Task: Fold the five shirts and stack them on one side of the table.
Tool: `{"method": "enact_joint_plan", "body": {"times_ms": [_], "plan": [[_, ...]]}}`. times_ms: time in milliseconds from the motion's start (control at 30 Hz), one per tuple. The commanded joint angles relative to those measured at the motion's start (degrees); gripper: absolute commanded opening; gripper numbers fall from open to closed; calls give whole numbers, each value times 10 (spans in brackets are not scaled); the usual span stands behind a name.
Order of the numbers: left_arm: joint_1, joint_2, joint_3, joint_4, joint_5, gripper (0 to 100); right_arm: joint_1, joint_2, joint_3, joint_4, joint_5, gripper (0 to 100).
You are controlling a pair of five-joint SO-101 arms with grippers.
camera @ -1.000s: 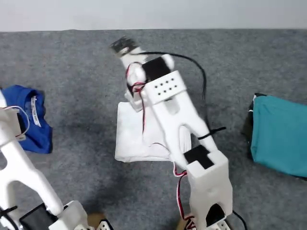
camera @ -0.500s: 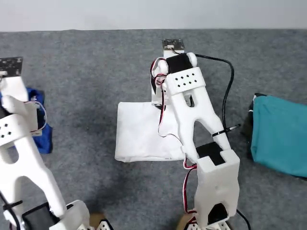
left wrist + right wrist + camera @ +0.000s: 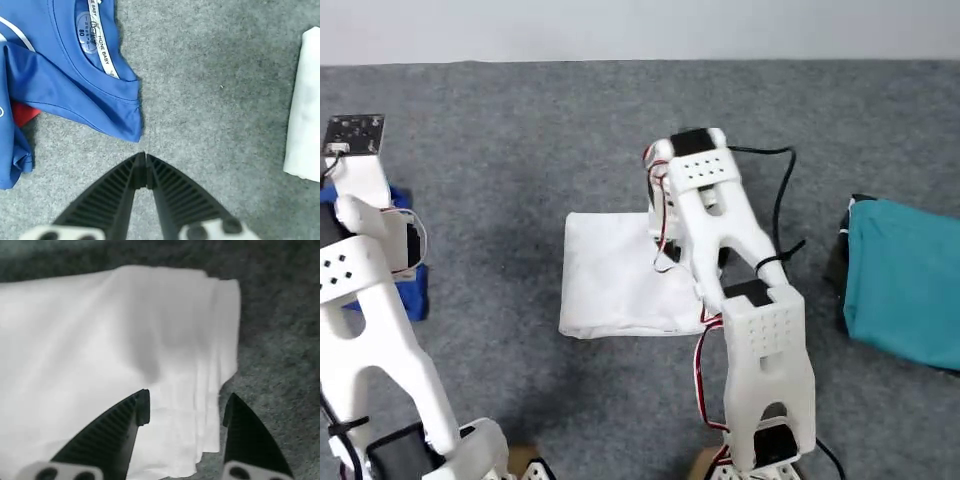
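The right pincer (image 3: 186,409) hangs released over the folded white shirt (image 3: 100,335), one finger above the cloth and the other at its edge. The left pincer (image 3: 145,160) is clenched on nothing, tips just short of the blue shirt (image 3: 75,80)

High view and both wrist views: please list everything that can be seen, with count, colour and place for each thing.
white shirt: one, white, folded, middle of the table
blue shirt: one, blue, left edge of the table
red cloth: one piece, red, peeking from under the blue shirt
teal shirt: one, teal, right edge of the table
dark cloth: one edge, black, beneath the teal shirt
table cover: one, grey, under everything
left gripper: one, black, shut, above the cover beside the blue shirt
right gripper: one, black, open, over the white shirt
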Motion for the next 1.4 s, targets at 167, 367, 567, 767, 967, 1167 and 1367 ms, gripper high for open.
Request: {"method": "enact_joint_plan", "body": {"times_ms": [167,367,567,767,967,1167,1367], "plan": [[4,-18,40,3,-1,5,31,-9,-8,14,-4,251],[4,-18,41,2,-1,5,31,58,-8,-36,-4,248],[4,-18,41,2,-1,5,29,94,-9,-37,-7,216],[4,-18,41,2,-1,5,54,95,-27,-36,-4,3],[4,-18,41,2,-1,5,83,95,-95,-3,-2,10],[4,-18,41,2,-1,5,109,100,-211,-12,161,10],[4,-18,41,-2,-1,5,106,102,-254,-132,396,10]]}}
